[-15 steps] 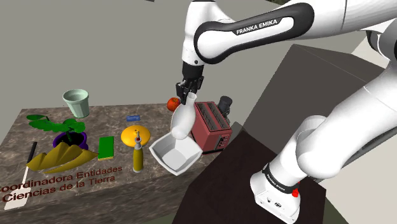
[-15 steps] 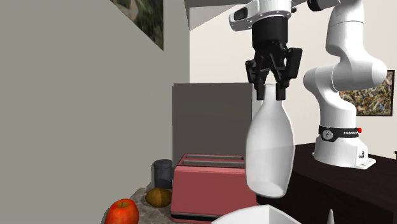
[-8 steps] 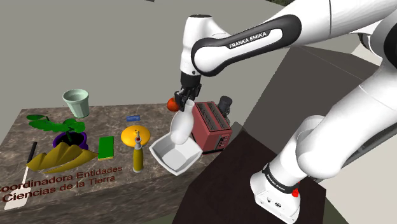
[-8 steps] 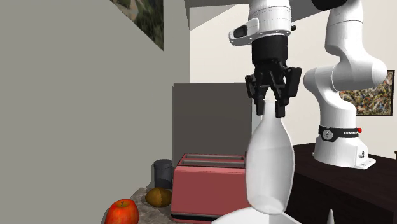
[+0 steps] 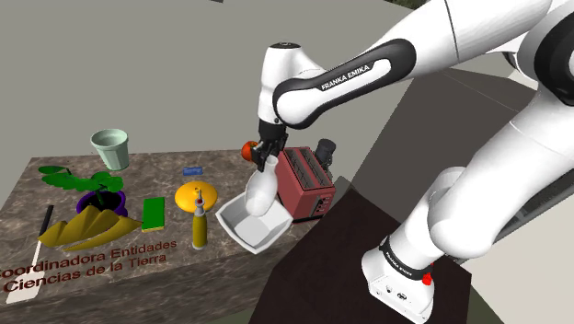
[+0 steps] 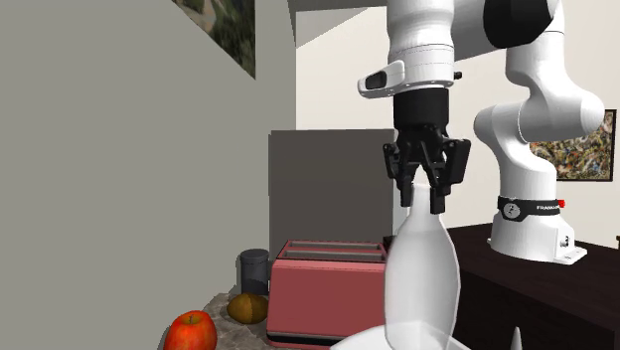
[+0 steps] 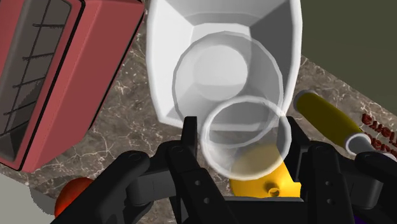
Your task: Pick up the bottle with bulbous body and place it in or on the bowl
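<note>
You get shoulder cam high beside the stand [image 5: 342,250], looking down over the table [image 5: 138,179]. 2nd ext cam: low, close, facing the arm [image 6: 537,129]. Wrist cam: straight down. All share bowl [image 5: 248,225], toaster [image 5: 308,181].

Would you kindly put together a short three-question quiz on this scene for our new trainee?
1. True or false: the end effector is shut on the neck of the white bottle.
2. Which thing stands just beside the white bowl, on the shoulder view's right? A: a blue kettle. B: a red toaster. C: a stack of plates.
3. Fill in the blank: in the wrist view, the bottle's body is lined up over the white ____.

Key: 1 true; 2 B; 3 bowl.
</note>
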